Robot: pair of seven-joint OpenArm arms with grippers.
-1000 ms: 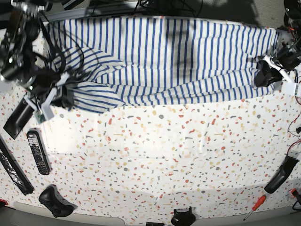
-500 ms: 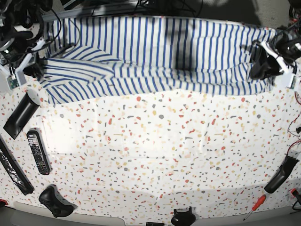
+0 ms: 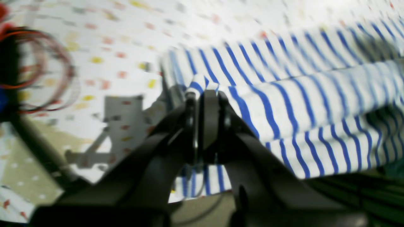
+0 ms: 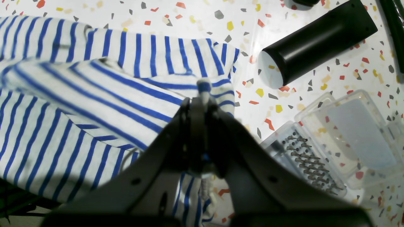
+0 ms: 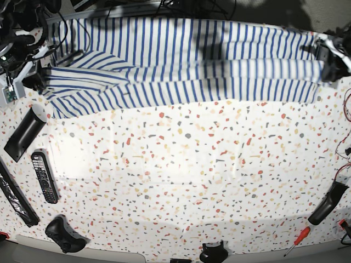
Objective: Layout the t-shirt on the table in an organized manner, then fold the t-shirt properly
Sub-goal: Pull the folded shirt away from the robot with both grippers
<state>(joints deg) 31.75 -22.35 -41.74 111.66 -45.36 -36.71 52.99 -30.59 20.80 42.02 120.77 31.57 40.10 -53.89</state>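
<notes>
The speckled table (image 5: 186,175) carries the t-shirt (image 5: 181,66) stretched across its far edge. Along one side lie a black cylinder (image 5: 23,134), a remote control (image 5: 44,176) and a game controller (image 5: 64,234). A red-handled screwdriver (image 5: 297,240) and what seems another dark handle (image 5: 327,203) lie opposite.

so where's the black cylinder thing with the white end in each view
Base: the black cylinder lies at the left edge on the table, just below the t-shirt.
Right wrist: upper right, right of the fingers pinching the shirt.
Left wrist: not in it.
Shared landmark: the striped shirt's corner held by the right gripper.
</notes>
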